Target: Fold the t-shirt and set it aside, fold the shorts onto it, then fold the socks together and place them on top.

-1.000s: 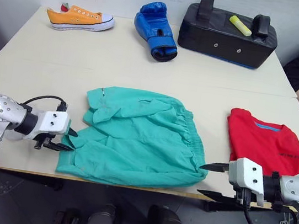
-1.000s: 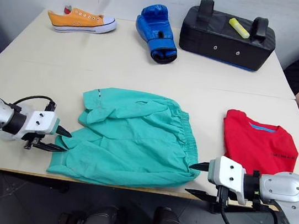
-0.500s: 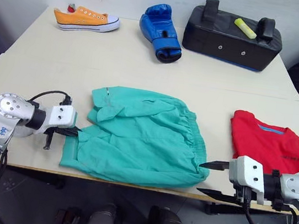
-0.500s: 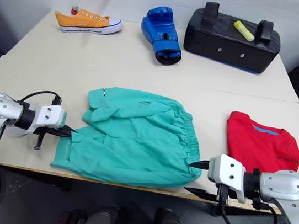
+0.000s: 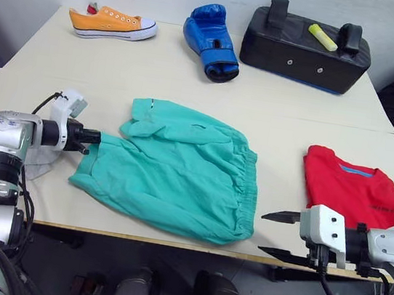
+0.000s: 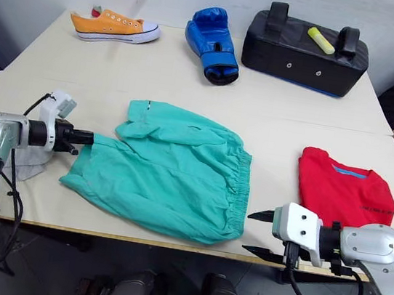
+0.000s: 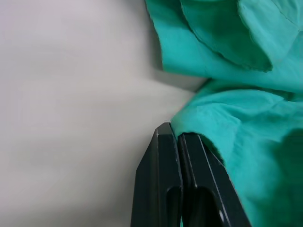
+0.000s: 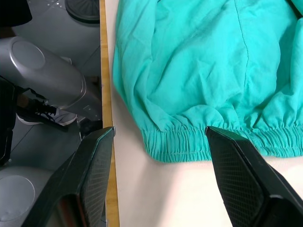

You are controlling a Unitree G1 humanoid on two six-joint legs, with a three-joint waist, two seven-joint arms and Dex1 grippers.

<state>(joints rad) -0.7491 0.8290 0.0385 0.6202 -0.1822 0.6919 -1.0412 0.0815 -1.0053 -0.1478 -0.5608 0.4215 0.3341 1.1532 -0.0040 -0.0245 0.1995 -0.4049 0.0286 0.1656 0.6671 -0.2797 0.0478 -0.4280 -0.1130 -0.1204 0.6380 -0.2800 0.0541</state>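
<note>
— What lies on your surface (image 5: 191,88)?
— Far edge: orange shoe (image 5: 112,22), blue glove (image 5: 210,41), black pad (image 5: 306,41). Shorts (image 5: 178,174) lie centre, long axis left-right, waistband right. T-shirt (image 5: 351,190) sits right.
— Your grippers?
— Left gripper (image 5: 94,137) pinches the shorts' left corner; right gripper (image 5: 273,234) gapes near the waistband.

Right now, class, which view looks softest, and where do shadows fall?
Left wrist view: the black fingers and the shorts are soft and too close to focus. Left eye view: the boxing glove casts a faint shadow on the table; lighting is even, no glare.
</note>
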